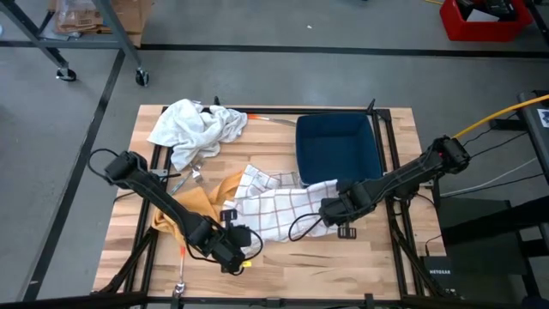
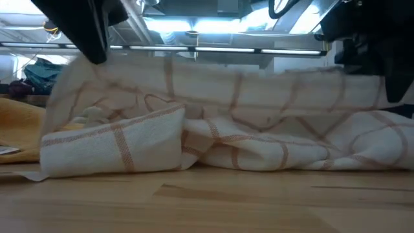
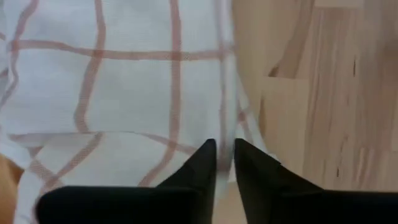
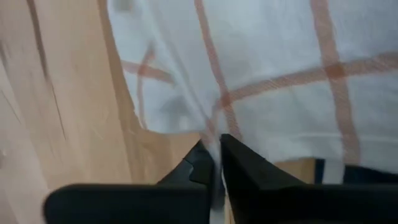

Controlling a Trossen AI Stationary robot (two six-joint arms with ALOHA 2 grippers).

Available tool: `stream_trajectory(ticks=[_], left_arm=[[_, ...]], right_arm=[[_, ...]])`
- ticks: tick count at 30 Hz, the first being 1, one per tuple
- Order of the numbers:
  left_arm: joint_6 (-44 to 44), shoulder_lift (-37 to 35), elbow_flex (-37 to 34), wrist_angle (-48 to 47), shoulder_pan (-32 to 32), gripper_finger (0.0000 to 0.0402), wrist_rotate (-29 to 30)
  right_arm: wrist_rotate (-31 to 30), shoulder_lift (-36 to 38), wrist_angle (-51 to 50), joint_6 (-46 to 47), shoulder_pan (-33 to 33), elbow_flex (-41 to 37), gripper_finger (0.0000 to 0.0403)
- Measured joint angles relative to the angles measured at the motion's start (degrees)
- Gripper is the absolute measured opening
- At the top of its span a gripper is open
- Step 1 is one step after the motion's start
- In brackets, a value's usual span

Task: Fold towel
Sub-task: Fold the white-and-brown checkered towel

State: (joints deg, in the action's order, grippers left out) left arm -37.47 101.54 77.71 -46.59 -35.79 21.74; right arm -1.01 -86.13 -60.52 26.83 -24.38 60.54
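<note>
The towel [image 1: 274, 206], white with thin red checks, lies crumpled across the middle of the wooden table. My left gripper [image 1: 238, 249] is at its near left side, and my right gripper [image 1: 333, 215] is at its right side. Each is shut on the towel's border. In the low view a band of the towel [image 2: 259, 84] is raised between the two grippers. The rest of the towel lies bunched on the table [image 2: 213, 200]. My left gripper [image 3: 225, 146] pinches the towel's side edge [image 3: 226, 118] between its two fingertips, slanting down from the near left. The cloth beyond the fingers spreads over the table. My right gripper [image 4: 215, 144] pinches the towel's edge [image 4: 211, 127] next to a red stripe, coming from above and pointing down. The cloth between the two grippers is raised and fairly straight.
A yellow cloth [image 1: 202, 202] lies under the towel's left side. A crumpled white cloth [image 1: 197, 129] is at the far left and a dark blue bin [image 1: 339, 146] at the far right. Bare wood shows along the near edge [image 1: 343, 266].
</note>
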Motion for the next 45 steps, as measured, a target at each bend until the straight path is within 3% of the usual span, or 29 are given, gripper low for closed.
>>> stream_trajectory(ticks=[8, 13, 18, 22, 35, 45], left_arm=[[3.0, 3.2, 0.0, 1.8, 0.8, 0.0114, 0.2], [3.2, 4.9, 0.0, 3.7, 1.2, 0.0117, 0.3], [3.0, 6.8, 0.0, 4.3, 1.4, 0.0117, 0.3], [2.9, 8.3, 0.0, 4.2, 1.3, 0.0117, -0.1], [2.3, 11.9, -0.5, 4.1, -0.3, 0.0118, -8.9], [1.5, 11.6, -0.6, 0.9, -3.9, 0.0118, -17.9]], right_arm=[[0.0, 0.0, 4.1, 0.0, 0.0, -0.4, 0.0101], [0.6, 0.0, 8.9, 0.0, 0.0, -0.4, 0.0099], [-4.9, -1.6, 11.5, -0.8, 0.0, -0.3, 0.0086], [-5.3, -5.5, 13.3, -1.8, 0.0, -0.3, 0.0083], [5.3, -18.6, 15.1, -1.8, 0.0, 0.0, 0.0083], [17.2, -19.8, 15.4, -1.4, -3.9, 0.0, 0.0083]])
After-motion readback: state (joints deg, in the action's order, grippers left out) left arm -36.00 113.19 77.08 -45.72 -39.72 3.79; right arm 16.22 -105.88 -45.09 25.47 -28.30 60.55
